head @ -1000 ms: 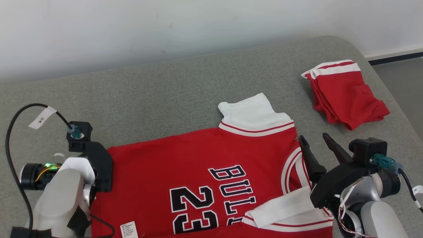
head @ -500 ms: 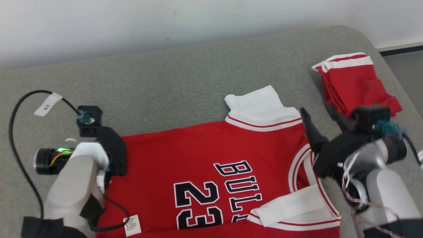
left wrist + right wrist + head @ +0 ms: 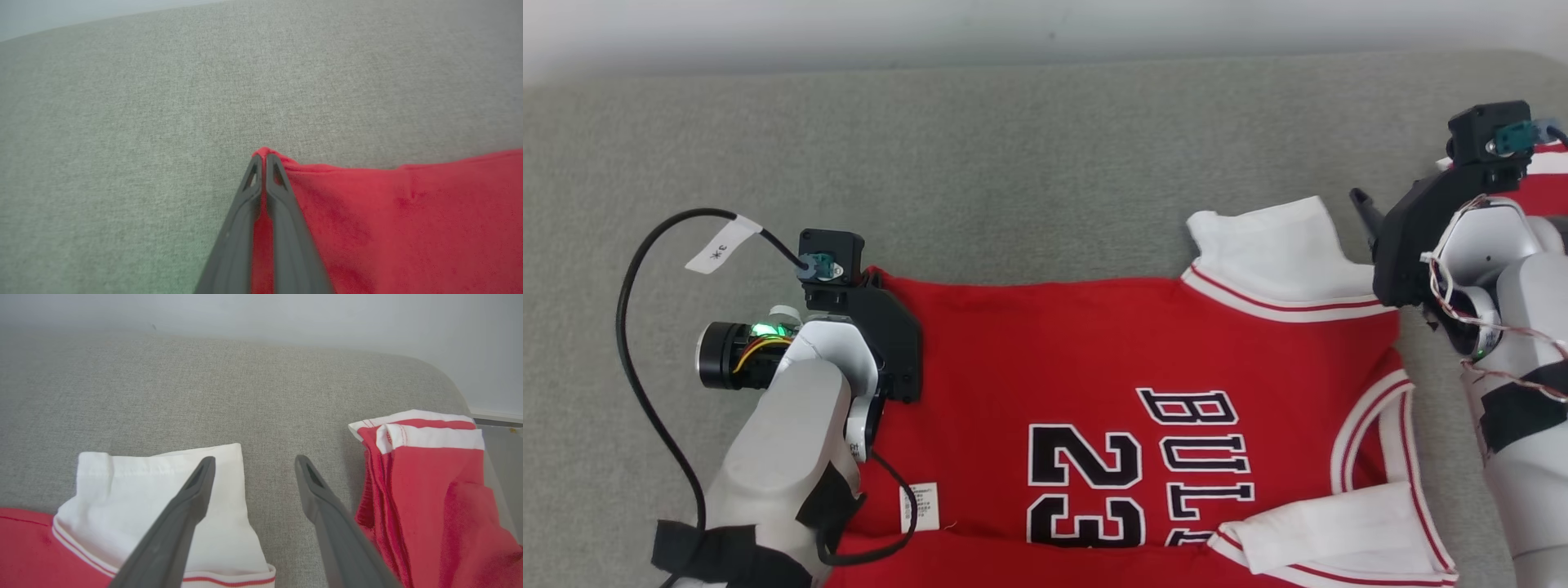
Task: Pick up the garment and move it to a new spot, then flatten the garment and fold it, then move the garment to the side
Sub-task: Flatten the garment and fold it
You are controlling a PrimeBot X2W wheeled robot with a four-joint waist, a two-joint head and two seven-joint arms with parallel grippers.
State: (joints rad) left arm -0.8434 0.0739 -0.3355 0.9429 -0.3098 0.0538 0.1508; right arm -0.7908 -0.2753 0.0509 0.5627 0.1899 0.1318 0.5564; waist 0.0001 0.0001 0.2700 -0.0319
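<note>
The grey cushion point(image 3: 1045, 163) spans the head view, which has swung since a second ago, so the wall strip at the top is thinner. The red jersey point(image 3: 1094, 351) lies flat across the lower centre and right. Its white sleeve point(image 3: 1274, 245) points to the upper right. A folded red garment point(image 3: 425, 490) sits at the right of the right wrist view. The right gripper point(image 3: 254, 459), once low beside the armhole, now hangs at the upper right next to that sleeve with its jaws wide and empty. The left gripper point(image 3: 263, 157), part open before, is now pinched tight on the jersey's upper left corner. A white label point(image 3: 918, 506) lies near the bottom edge.
</note>
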